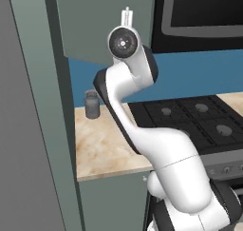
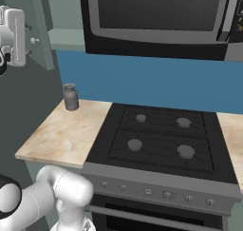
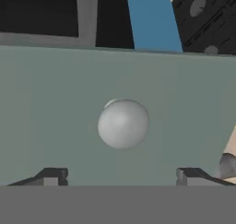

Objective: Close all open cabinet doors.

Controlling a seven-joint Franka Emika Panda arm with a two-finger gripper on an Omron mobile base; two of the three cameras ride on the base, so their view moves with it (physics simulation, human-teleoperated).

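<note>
Door (image 3: 55, 117) of the upper cabinet stands open, left of the microwave (image 2: 156, 16), above the tabletop (image 2: 57, 130). End effector (image 3: 122, 174) faces the knob (image 3: 123, 124), fingers spread. Better push flat beside the knob, steady, following the hinge arc.

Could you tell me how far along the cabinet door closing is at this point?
Nothing looks finished: the upper cabinet door stands swung out from its frame. In hand: the open gripper faces that door, fingers either side of its round knob. Left: pushing it shut.
</note>
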